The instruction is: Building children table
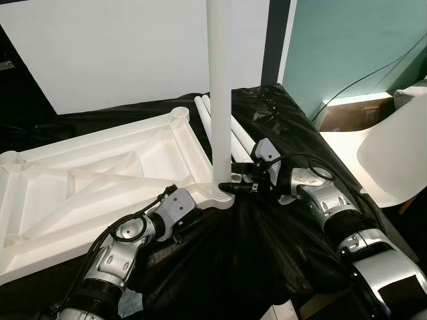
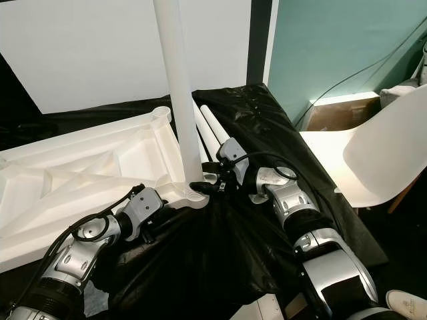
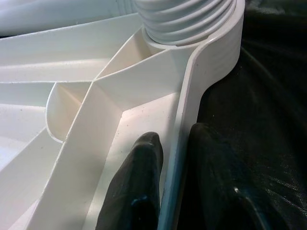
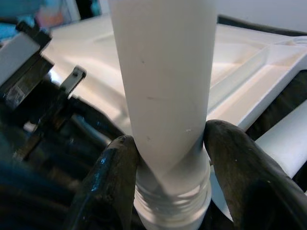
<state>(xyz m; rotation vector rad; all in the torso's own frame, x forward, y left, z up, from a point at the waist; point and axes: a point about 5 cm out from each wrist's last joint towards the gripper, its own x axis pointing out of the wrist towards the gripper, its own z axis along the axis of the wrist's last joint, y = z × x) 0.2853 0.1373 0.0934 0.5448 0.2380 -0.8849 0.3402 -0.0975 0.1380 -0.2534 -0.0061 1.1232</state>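
**Leg upright in the corner socket, both grippers clamped on**

Tabletop [image 1: 87, 180] lies upside down, white ribs facing up, on black sheeting [image 1: 267, 260] spread over the surface below. At its near corner, the threaded socket [image 1: 217, 195] carries a white leg [image 1: 219, 93] standing straight up and running out of the top of the head views.

Right gripper [image 4: 168, 158] is closed on that leg just above the threads, one black finger pressed to each side of the tube, its silver arm reaching in from the right. Left gripper [image 3: 175, 177] pinches the tabletop's outer rim close to the socket: one finger sits inside the tray-like underside, the other outside against the black sheeting, the thin white wall caught between them.

Behind the upright leg, spare legs [image 1: 230, 130] lie side by side on the sheeting, just beside the tabletop's far corner. Off to the right, a white chair [image 2: 373, 160] stands well apart from the work, near a teal wall [image 1: 347, 40].
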